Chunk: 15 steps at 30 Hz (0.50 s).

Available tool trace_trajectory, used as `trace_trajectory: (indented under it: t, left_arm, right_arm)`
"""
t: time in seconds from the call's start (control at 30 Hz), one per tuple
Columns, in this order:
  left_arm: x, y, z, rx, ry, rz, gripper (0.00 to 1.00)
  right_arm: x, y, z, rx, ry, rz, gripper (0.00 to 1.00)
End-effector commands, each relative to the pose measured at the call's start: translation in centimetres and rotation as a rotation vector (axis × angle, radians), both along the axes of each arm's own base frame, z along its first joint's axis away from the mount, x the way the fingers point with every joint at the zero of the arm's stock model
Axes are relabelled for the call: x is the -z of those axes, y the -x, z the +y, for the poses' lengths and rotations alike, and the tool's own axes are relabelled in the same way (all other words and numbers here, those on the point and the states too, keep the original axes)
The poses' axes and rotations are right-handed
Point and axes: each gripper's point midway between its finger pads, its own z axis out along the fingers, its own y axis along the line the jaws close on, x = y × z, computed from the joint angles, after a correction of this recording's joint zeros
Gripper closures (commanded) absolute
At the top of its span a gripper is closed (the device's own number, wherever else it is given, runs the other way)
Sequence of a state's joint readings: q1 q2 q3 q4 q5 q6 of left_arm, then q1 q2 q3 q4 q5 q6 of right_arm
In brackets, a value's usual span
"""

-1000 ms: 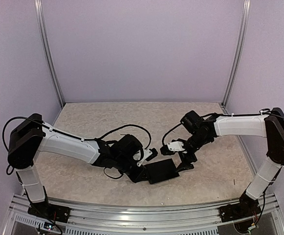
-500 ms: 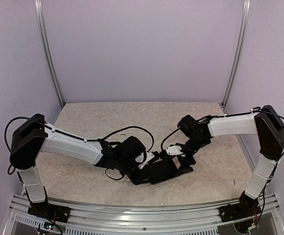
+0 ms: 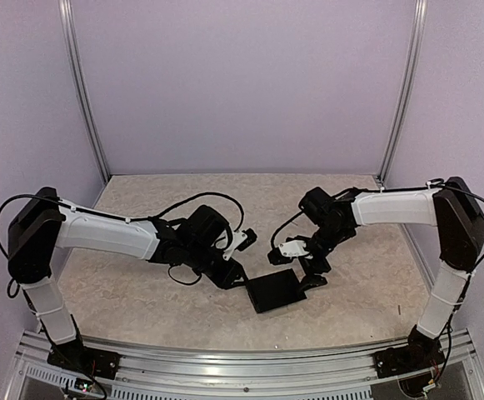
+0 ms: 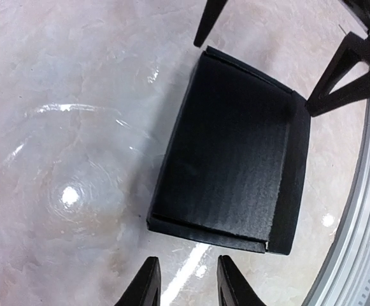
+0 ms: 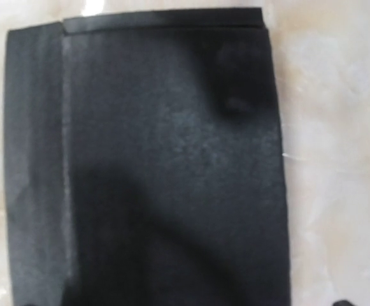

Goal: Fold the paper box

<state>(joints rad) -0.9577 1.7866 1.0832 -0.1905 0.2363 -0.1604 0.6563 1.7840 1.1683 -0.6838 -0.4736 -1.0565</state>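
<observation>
Marbled tabletop [image 3: 154, 200], lilac walls [image 3: 242, 83]

**Two arms in white and black**

Smooth white shells over the long links of the left arm [image 3: 104, 233] and the right arm [image 3: 396, 208]. Boxy black housings [image 3: 32, 237] at the shoulders, matte and rounded at the corners. Thin black cables [image 3: 198, 198] looped loose toward bulky black wrists [image 3: 204, 240], each with a small white tag [image 3: 291, 247]. Left gripper [image 4: 186, 268] with slim black fingers, tapered to blunt tips. Black bases [image 3: 404, 360] with fine wiring at the foot.
</observation>
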Motion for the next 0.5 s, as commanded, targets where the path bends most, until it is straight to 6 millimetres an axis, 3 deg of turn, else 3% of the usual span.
trace_trajectory:
  t: [0.0,0.2,0.47]
  left_arm:
    - [-1.2,-0.3,-2.0,0.062,0.104,0.054,0.69]
    - [0.9,0.2,-3.6,0.119,0.110,0.132,0.69]
    - [3.8,0.1,-3.5,0.102,0.055,0.170,0.70]
  right_arm:
    - [1.9,1.1,-0.3,-0.050,0.061,0.079,0.00]
    - [2.7,1.5,-0.6,-0.062,0.084,0.106,0.00]
    - [3.3,2.0,-0.6,-0.060,0.089,0.151,0.00]
